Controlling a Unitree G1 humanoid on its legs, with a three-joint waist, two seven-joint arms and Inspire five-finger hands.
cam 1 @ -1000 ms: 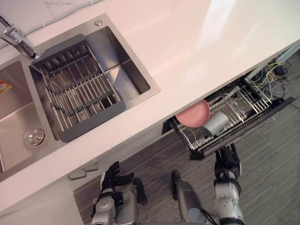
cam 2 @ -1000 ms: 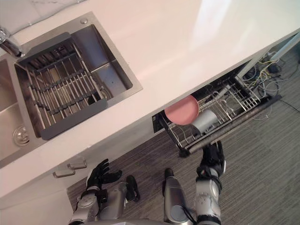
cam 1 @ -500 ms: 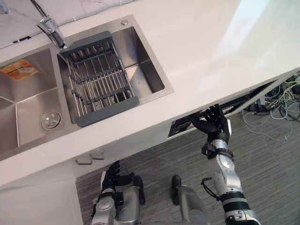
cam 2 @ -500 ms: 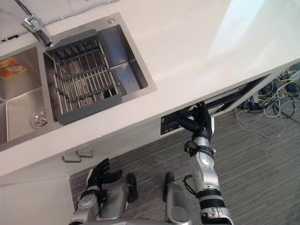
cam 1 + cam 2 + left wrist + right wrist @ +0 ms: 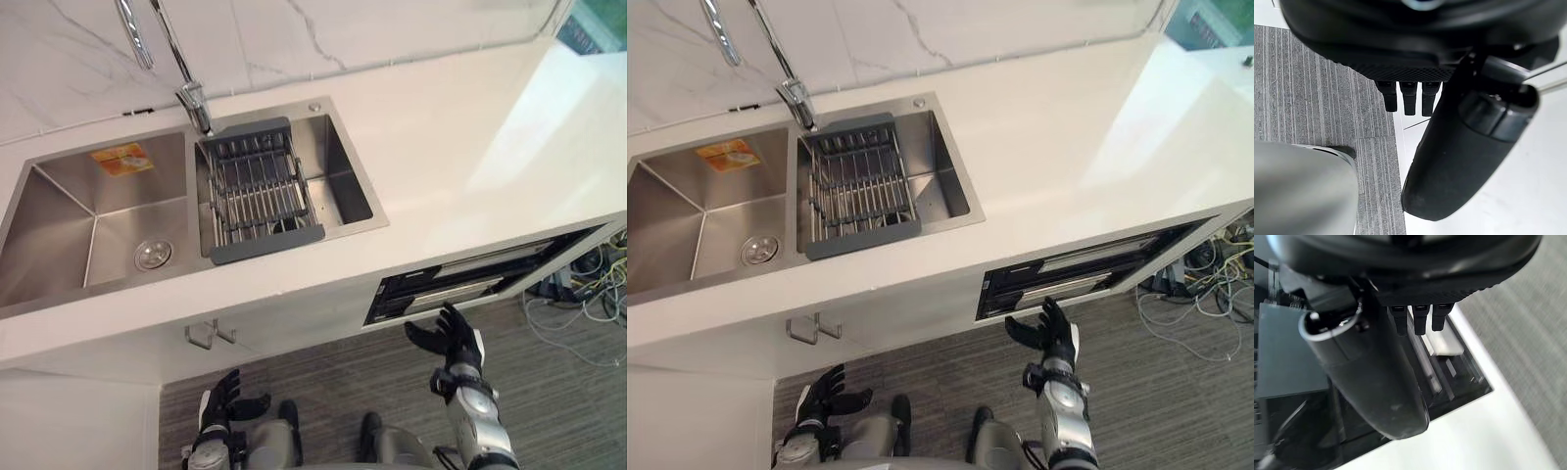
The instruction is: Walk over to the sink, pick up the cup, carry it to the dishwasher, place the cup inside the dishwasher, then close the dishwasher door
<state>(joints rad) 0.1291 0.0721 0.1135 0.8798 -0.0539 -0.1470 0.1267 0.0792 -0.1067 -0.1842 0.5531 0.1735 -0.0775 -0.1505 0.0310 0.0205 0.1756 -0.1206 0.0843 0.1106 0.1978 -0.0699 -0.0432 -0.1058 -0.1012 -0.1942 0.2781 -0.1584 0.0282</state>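
Observation:
The dishwasher (image 5: pixel 470 284) sits under the white counter (image 5: pixel 470 147) at the right. Its drawer is pushed in, and a narrow dark strip with a silver bar shows beneath the counter's edge. My right hand (image 5: pixel 451 338) hovers just in front of that strip, a little apart from it, fingers spread and open, holding nothing. In the right wrist view the dark dishwasher front (image 5: pixel 1449 377) lies past my right hand's fingers (image 5: pixel 1418 316). My left hand (image 5: pixel 223 397) hangs low by the cabinet, relaxed and empty; its fingers (image 5: pixel 1409 100) point at the floor.
A steel double sink (image 5: pixel 98 225) with a tall faucet (image 5: pixel 186 83) is set in the counter at the left, a grey drain rack (image 5: pixel 257 186) across its right basin. A cabinet handle (image 5: pixel 211 336) sticks out below. Loose cables (image 5: pixel 588 284) lie on the floor at right.
The camera has shifted. The dishwasher drawer, pulled out a second ago with a pink plate and a cup in its rack, is now pushed in. My right hand pressed it, then drew back.

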